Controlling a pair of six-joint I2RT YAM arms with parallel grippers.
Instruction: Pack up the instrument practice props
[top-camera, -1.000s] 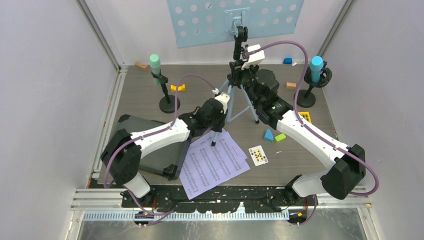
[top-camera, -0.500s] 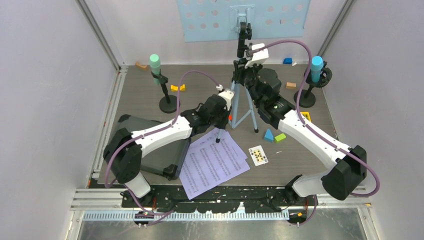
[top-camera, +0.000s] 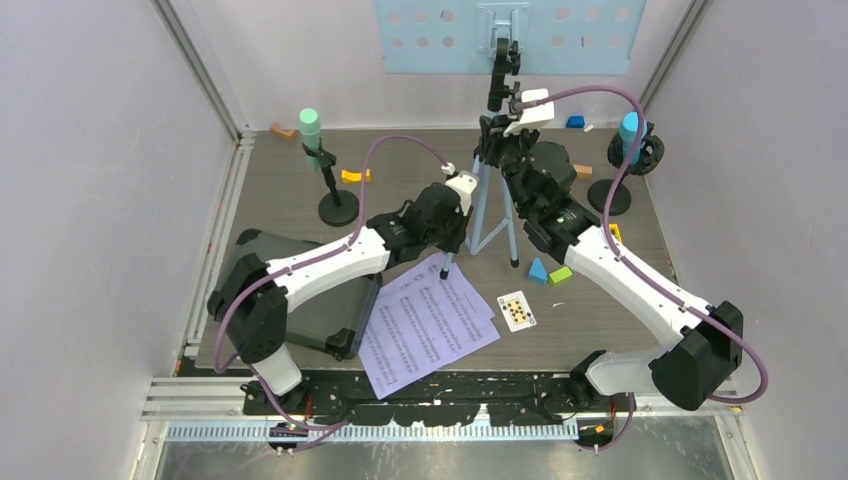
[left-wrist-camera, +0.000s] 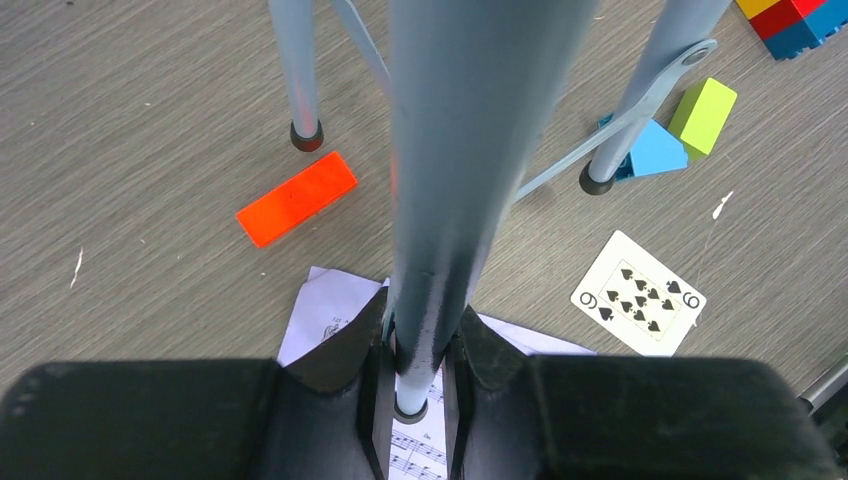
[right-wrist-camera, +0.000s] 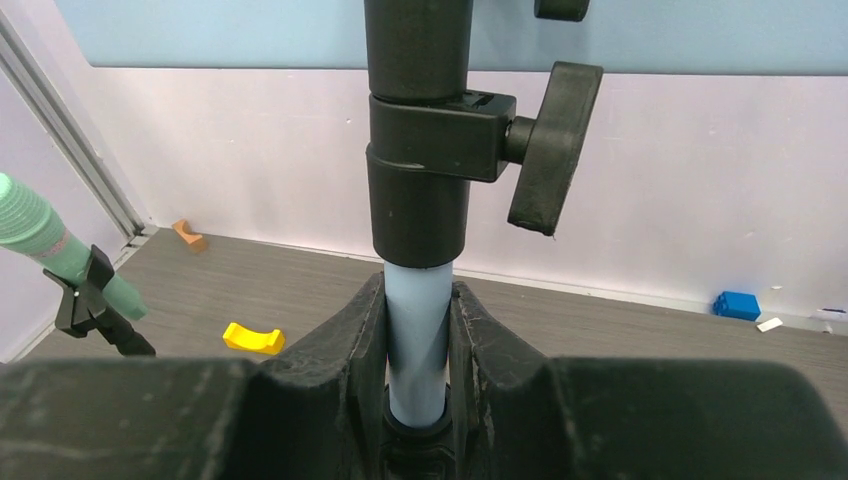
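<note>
At the top middle of the frame, the pale blue music rack (top-camera: 505, 35) sits further right and higher than a moment ago, so both arms seem to be moving it. The right gripper (right-wrist-camera: 417, 345) is clamped on the blue pole (right-wrist-camera: 417, 300) under the black knob (right-wrist-camera: 545, 145). The left gripper (left-wrist-camera: 418, 340) is clamped on one tripod leg (left-wrist-camera: 445, 150), and that leg's foot is over the lilac sheet-music pages (top-camera: 425, 325) in the lower middle. The green microphone (top-camera: 311, 128), upper left, and the blue microphone (top-camera: 630, 128), upper right, wait on their stands. I think packing has only begun.
</note>
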